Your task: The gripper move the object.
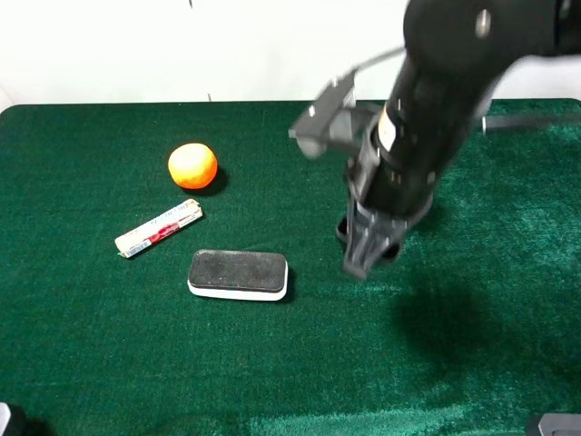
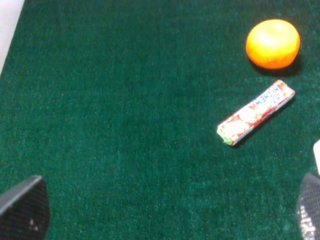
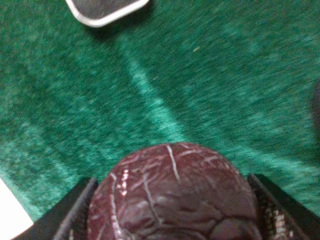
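Note:
My right gripper (image 3: 176, 220) is shut on the dark maroon ball (image 3: 175, 195), which has a faint carved pattern; one mesh-padded finger (image 3: 75, 212) shows on each side of it. In the exterior high view the right gripper (image 1: 368, 250) points down over the green cloth right of the middle, and the arm hides the ball there. It seems a little above the cloth, with its shadow (image 1: 445, 318) to the lower right. My left gripper (image 2: 165, 215) is open and empty; only its fingertips (image 2: 22, 210) show above bare cloth.
An orange ball (image 1: 192, 165) lies at the back left, also in the left wrist view (image 2: 273, 43). A candy stick (image 1: 159, 228) and a black pad with a white rim (image 1: 238, 274) lie in front of it. A dark object (image 1: 344, 227) sits half hidden behind the right gripper.

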Tool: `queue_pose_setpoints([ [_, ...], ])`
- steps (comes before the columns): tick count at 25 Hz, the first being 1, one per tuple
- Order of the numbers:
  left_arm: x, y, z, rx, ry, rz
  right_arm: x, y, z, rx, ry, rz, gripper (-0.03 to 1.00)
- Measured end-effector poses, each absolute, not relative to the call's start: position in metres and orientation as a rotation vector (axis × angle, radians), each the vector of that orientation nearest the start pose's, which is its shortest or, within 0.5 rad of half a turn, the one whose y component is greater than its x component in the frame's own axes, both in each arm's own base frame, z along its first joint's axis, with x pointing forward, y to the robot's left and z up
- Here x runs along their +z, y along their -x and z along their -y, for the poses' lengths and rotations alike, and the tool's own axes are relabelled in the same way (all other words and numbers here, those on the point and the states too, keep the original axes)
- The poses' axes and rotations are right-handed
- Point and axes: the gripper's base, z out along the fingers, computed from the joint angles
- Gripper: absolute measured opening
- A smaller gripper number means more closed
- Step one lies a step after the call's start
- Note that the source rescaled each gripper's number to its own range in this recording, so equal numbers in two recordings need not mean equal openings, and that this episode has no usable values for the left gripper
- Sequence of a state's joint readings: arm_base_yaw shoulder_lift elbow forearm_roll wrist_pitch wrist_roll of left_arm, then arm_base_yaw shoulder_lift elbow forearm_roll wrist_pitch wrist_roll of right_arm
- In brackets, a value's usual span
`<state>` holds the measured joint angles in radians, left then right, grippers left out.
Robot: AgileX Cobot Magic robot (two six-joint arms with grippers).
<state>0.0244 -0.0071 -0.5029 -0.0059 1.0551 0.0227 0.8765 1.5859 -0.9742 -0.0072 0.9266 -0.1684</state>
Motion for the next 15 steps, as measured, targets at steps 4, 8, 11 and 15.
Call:
queue_pose_setpoints([
  [4, 0.278, 0.006, 0.001, 0.023, 0.001, -2.029, 0.188, -0.172, -0.211, 0.095, 1.465, -2.644, 0.00],
  [8, 0.278, 0.006, 0.001, 0.023, 0.001, -2.029, 0.173, -0.167, -0.206, 0.122, 1.433, -2.631, 0.00],
  [11, 0.278, 0.006, 0.001, 0.023, 0.001, -2.029, 0.164, -0.167, -0.206, 0.121, 1.427, -2.639, 0.00],
  [15, 0.278, 0.006, 0.001, 0.023, 0.001, -2.029, 0.150, -0.170, -0.210, 0.128, 1.416, -2.659, 0.00],
])
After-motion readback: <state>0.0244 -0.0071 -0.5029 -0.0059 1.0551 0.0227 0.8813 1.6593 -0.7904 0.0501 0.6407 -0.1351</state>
